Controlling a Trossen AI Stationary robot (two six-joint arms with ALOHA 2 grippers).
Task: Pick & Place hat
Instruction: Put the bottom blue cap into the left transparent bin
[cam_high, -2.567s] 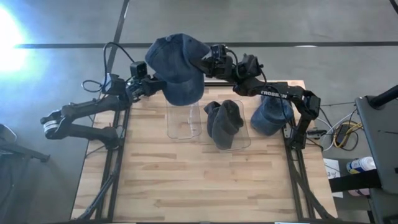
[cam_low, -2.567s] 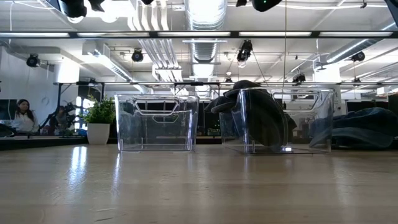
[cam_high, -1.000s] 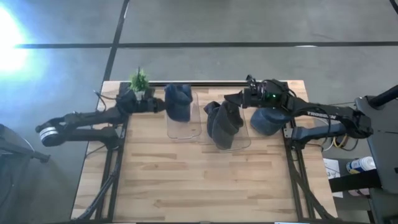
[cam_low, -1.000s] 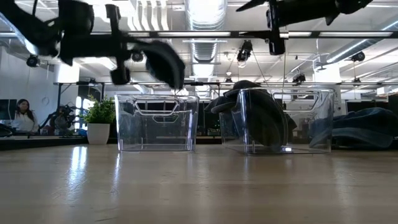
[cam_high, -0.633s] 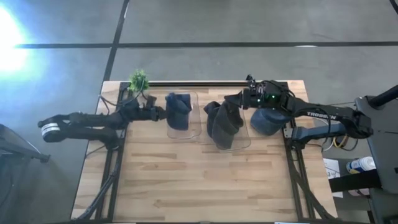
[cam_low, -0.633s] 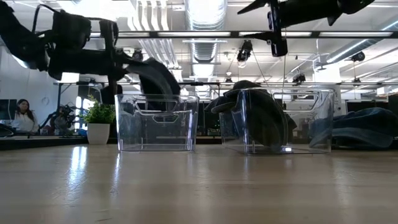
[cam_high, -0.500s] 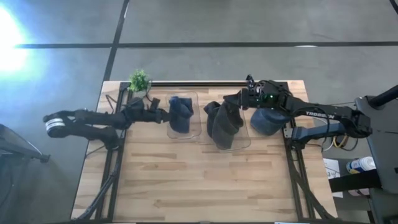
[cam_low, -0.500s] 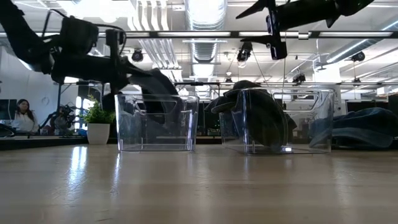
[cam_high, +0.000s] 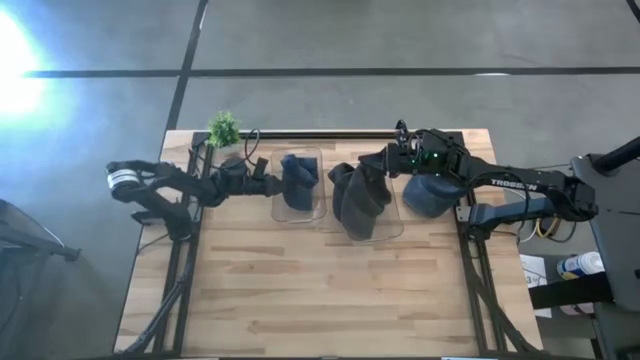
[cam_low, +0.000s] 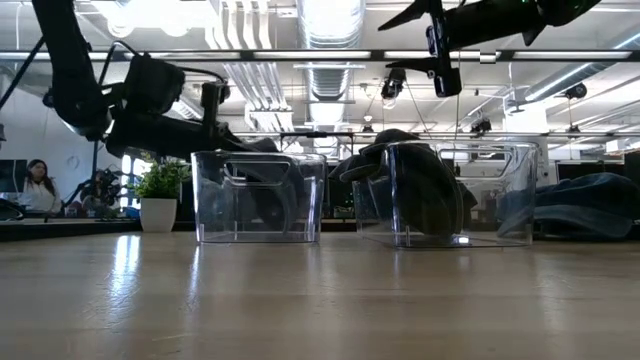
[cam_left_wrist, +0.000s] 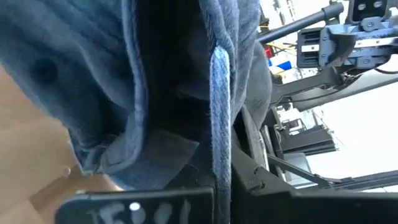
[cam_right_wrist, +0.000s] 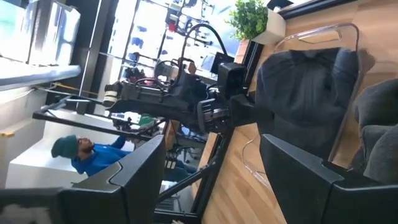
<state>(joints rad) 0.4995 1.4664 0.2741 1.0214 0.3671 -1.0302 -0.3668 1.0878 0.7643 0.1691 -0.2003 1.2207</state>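
A blue denim hat (cam_high: 297, 171) hangs inside the left clear bin (cam_high: 314, 208), seen through the bin's wall in the low view (cam_low: 266, 190). My left gripper (cam_high: 271, 184) reaches in from the table's left, at the bin's rim, and is shut on the hat. The right clear bin (cam_high: 392, 226) holds dark hats (cam_high: 361, 197). Another blue hat (cam_high: 431, 192) lies on the table at the far right. My right gripper (cam_high: 384, 160) hovers open and empty above the right bin, high in the low view (cam_low: 440, 60). My left gripper pinches a folded edge of the hat (cam_left_wrist: 219, 130) between its two fingers, coming nearly level from the table's left. The hat (cam_left_wrist: 81, 81) hangs down from the fingers inside the bin. Whether its lower end rests on the bin's floor, I cannot tell.
A small potted plant (cam_high: 225, 130) stands at the table's far left corner. The near half of the wooden table (cam_high: 300, 300) carries nothing. Both bins stand side by side near the far edge. A person sits in the room beyond (cam_low: 38, 185).
My left gripper has sunk and gone toward the table's right, and has closed on the blue hat. The hat has gone down from above the left bin's rim into the bin. My right gripper has sunk and opened.
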